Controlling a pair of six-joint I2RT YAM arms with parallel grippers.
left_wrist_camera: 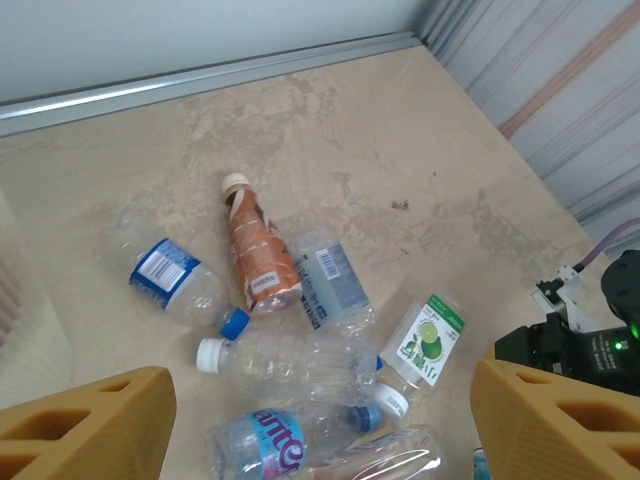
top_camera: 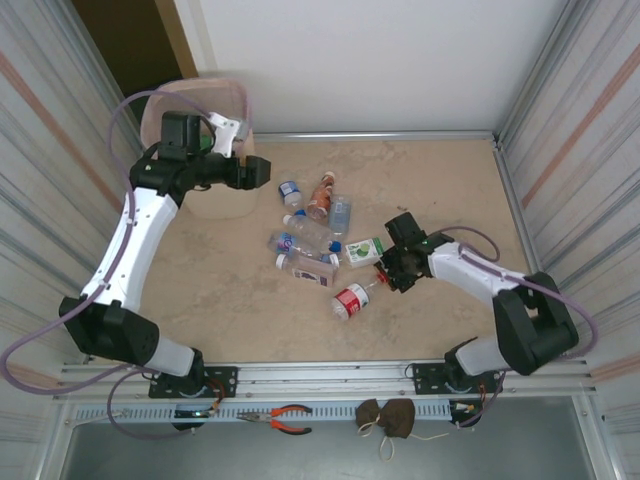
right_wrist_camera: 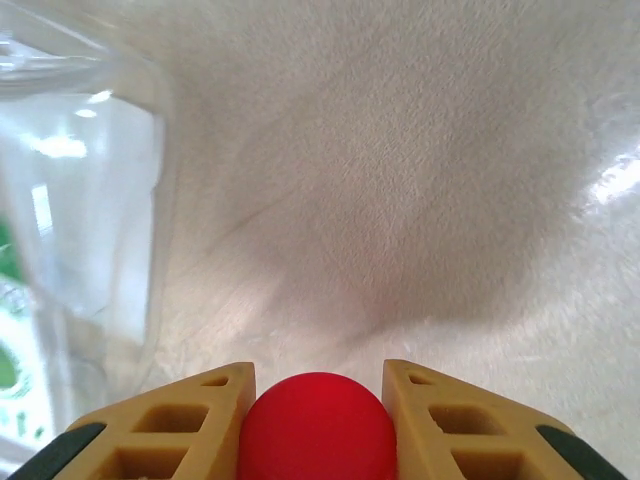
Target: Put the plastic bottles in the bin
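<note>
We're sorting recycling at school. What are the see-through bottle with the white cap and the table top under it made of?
The see-through bottle looks like thin clear plastic: glossy, with the surface below showing through its dented sides. The table top looks like beige stone or a stone-patterned sheet, matte with darker blotches; the look leaves that open.

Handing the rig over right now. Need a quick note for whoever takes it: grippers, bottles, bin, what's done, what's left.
Left gripper: open, empty, by the bin at the far left.
Right gripper: shut on the red cap of the red-label bottle, which looks to be lying on the table, not yet lifted.
Other bottles: about seven in a loose cluster mid-table.
Done: unclear; the left arm hides the inside of the bin.
Left: bin the red-label bottle, then clear the cluster.
</note>
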